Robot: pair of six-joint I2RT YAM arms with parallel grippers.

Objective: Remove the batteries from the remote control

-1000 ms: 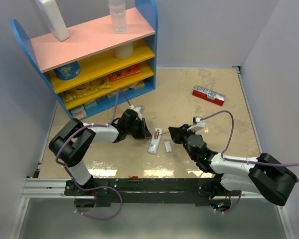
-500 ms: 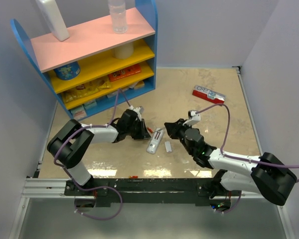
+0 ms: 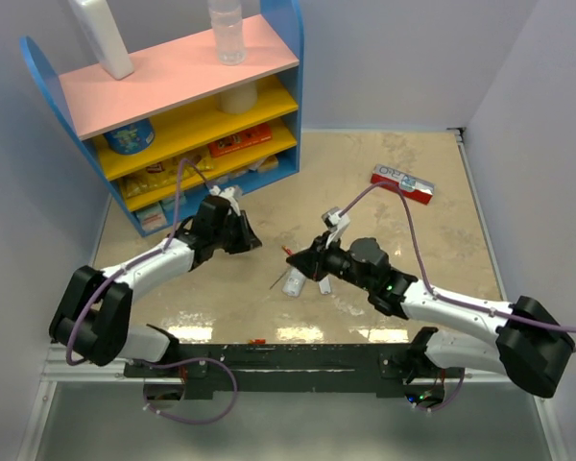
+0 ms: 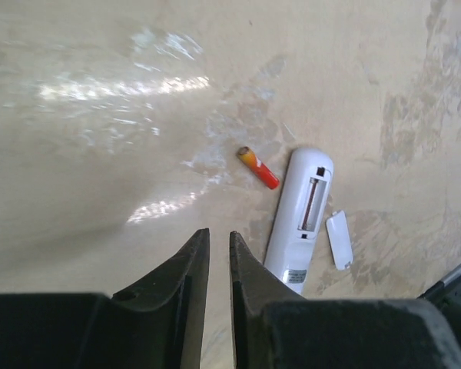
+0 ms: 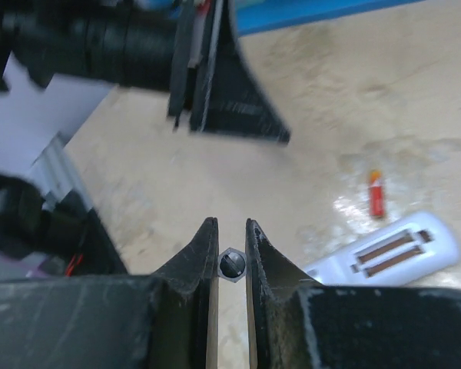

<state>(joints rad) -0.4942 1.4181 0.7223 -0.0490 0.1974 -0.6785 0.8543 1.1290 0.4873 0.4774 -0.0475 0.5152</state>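
The white remote control (image 4: 300, 219) lies back up with its battery bay open; in the top view (image 3: 294, 284) my right gripper hides most of it. One red-orange battery (image 4: 258, 167) lies on the table just beside it and also shows in the right wrist view (image 5: 376, 194). The other battery lies near the front edge of the table. The small white cover (image 4: 339, 240) lies next to the remote. My left gripper (image 3: 250, 238) is nearly shut and empty, back from the remote. My right gripper (image 3: 296, 257) is over the remote, shut on a thin rod-like tool with a hexagonal end (image 5: 231, 264).
A blue shelf unit (image 3: 173, 115) with snacks and bottles stands at the back left. A red-and-white flat box (image 3: 401, 182) lies at the back right. A metal rail (image 3: 269, 360) runs along the near edge. Walls close in both sides.
My left gripper has pulled back up and to the left, away from the remote. My right gripper has moved left over the remote with the thin tool.
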